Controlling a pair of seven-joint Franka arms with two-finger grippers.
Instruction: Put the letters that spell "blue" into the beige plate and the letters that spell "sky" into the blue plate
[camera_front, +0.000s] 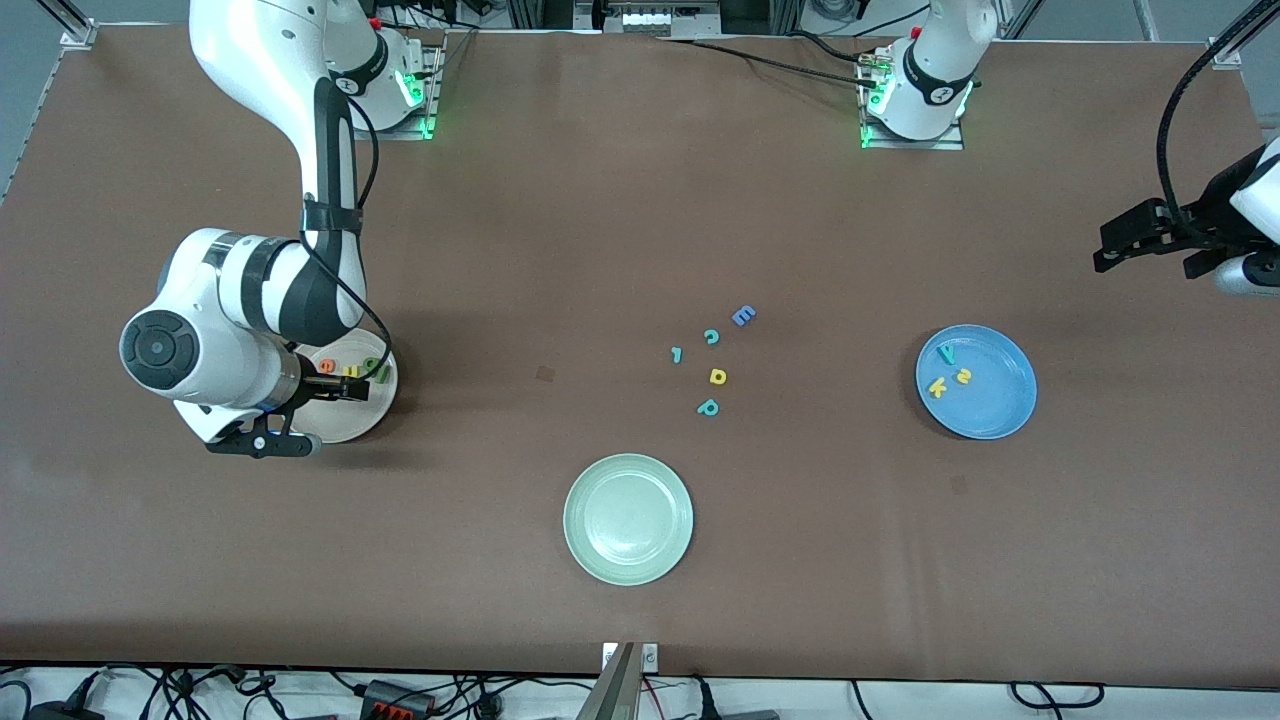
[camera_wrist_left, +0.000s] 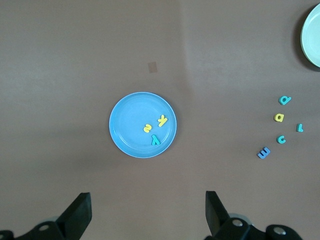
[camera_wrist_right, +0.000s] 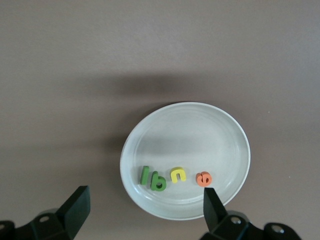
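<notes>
The beige plate (camera_front: 338, 428) (camera_wrist_right: 200, 135) lies toward the right arm's end of the table. In it sit the dark green l (camera_wrist_right: 145, 175), green b (camera_wrist_right: 158, 181), yellow u (camera_wrist_right: 178, 174) and orange e (camera_wrist_right: 203, 178). My right gripper (camera_front: 340, 388) (camera_wrist_right: 145, 196) hovers over this plate, open, with nothing between its fingers. The blue plate (camera_front: 995, 405) (camera_wrist_left: 127, 122) lies toward the left arm's end and holds the yellow s (camera_wrist_left: 147, 128), yellow k (camera_wrist_left: 162, 120) and teal y (camera_wrist_left: 155, 140). My left gripper (camera_front: 1145, 255) (camera_wrist_left: 146, 202) hangs high over bare table near that plate, open and holding nothing.
A pale green plate (camera_front: 628, 470) (camera_wrist_left: 312, 35) lies nearer the front camera, mid-table. Loose letters are grouped between the plates: a blue E (camera_front: 743, 316), teal c (camera_front: 712, 337), small teal piece (camera_front: 677, 354), yellow a (camera_front: 717, 376) and teal p (camera_front: 708, 407).
</notes>
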